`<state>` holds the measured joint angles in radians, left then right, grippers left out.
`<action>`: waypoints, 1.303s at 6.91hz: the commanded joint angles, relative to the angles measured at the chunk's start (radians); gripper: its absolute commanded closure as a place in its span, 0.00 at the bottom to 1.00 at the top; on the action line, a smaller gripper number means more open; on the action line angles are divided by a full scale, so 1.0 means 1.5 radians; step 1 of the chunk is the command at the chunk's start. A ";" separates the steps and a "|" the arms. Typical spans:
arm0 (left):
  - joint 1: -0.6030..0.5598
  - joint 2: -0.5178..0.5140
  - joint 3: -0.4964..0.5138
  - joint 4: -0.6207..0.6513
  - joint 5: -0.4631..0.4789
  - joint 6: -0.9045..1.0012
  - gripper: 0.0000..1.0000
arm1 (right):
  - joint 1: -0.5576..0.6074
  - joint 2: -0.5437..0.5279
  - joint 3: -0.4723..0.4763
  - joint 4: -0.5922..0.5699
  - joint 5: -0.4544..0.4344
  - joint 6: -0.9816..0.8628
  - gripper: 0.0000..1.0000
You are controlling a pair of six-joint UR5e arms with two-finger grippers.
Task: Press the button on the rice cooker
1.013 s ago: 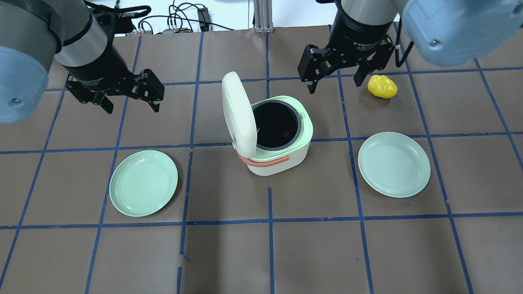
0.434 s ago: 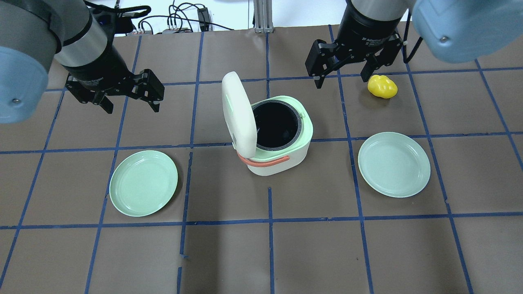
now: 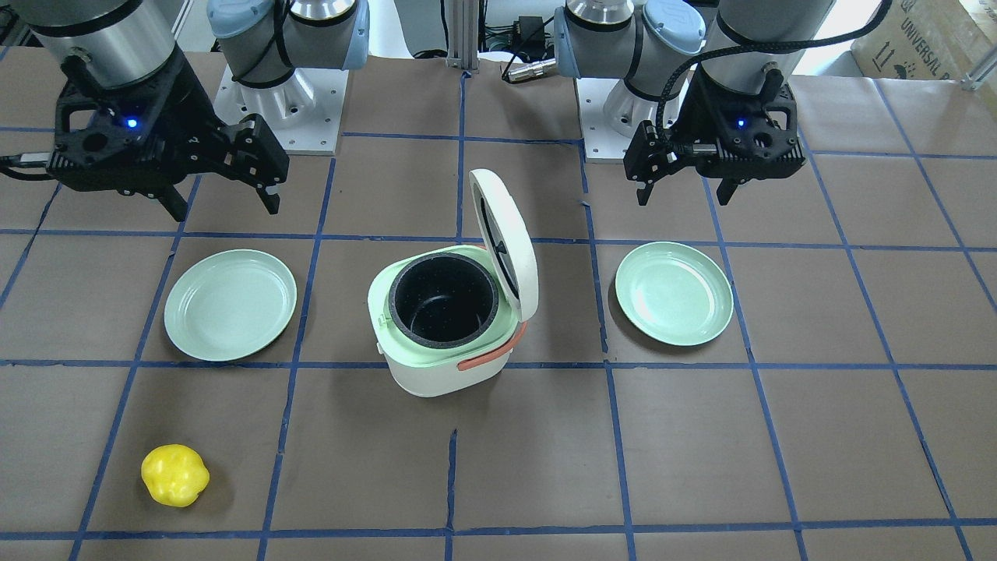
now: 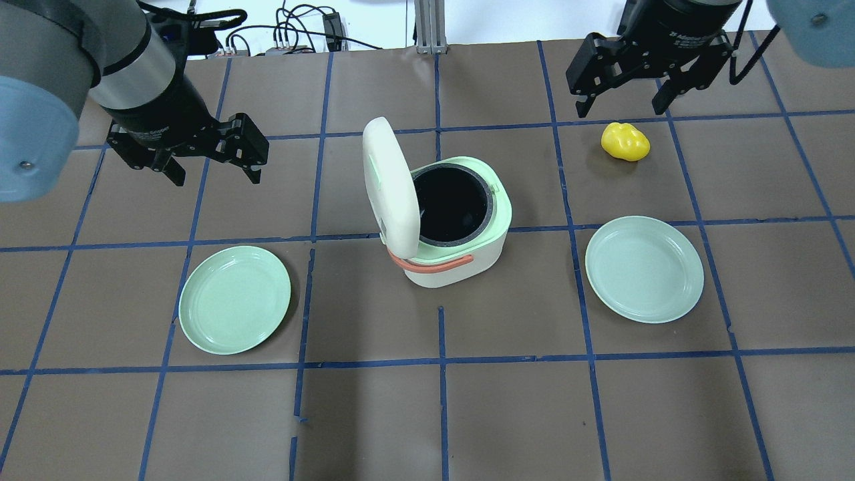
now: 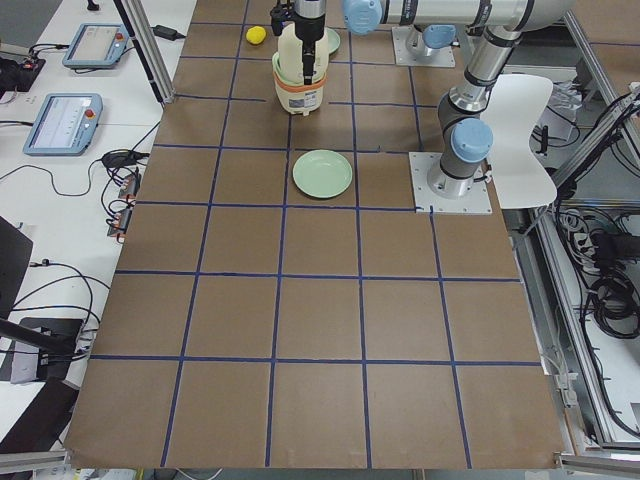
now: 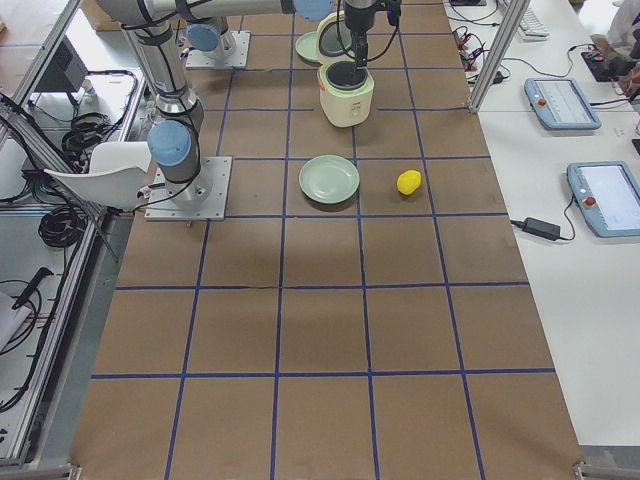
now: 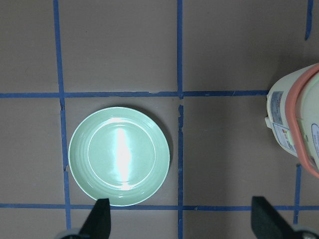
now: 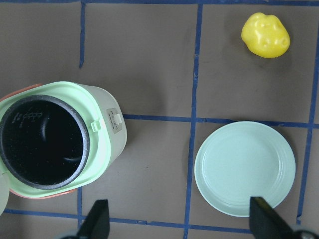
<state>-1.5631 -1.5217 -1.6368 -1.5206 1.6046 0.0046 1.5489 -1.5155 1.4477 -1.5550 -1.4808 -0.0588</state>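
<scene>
The white and pale green rice cooker (image 4: 454,264) stands mid-table with its lid (image 4: 391,184) swung up and its black pot empty. It has an orange handle. A small white latch button (image 8: 115,121) shows on its rim in the right wrist view. My left gripper (image 4: 218,179) is open and empty, hovering left of and beyond the cooker. My right gripper (image 4: 619,110) is open and empty, far right of the cooker, just beyond a yellow toy pepper (image 4: 625,141). In the front-facing view the left gripper (image 3: 684,199) and the right gripper (image 3: 226,210) both hang well apart from the cooker (image 3: 436,378).
A pale green plate (image 4: 234,299) lies near left of the cooker and another (image 4: 644,268) lies to its right. Cables and a post stand past the table's far edge. The brown mat has blue tape lines.
My right gripper has moved right and farther back, away from the cooker, to just beyond the yellow pepper. The left arm, cooker and plates have not moved.
</scene>
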 commanded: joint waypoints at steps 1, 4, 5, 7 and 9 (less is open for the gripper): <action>0.000 0.000 0.000 0.000 0.000 0.000 0.00 | -0.010 -0.005 -0.006 0.001 -0.002 0.003 0.00; 0.000 0.000 0.000 0.000 0.000 0.000 0.00 | -0.010 -0.012 0.002 0.003 -0.001 0.004 0.00; 0.000 0.000 0.000 0.000 0.000 0.000 0.00 | -0.010 -0.012 0.003 0.002 -0.002 0.002 0.00; 0.000 0.000 0.000 0.000 0.000 0.000 0.00 | -0.010 -0.012 0.003 0.002 -0.001 0.002 0.00; 0.000 0.000 0.000 0.000 0.000 0.000 0.00 | -0.010 -0.015 0.003 0.002 -0.002 0.002 0.00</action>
<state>-1.5631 -1.5217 -1.6368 -1.5202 1.6046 0.0046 1.5340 -1.5354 1.4526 -1.5524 -1.4838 -0.0552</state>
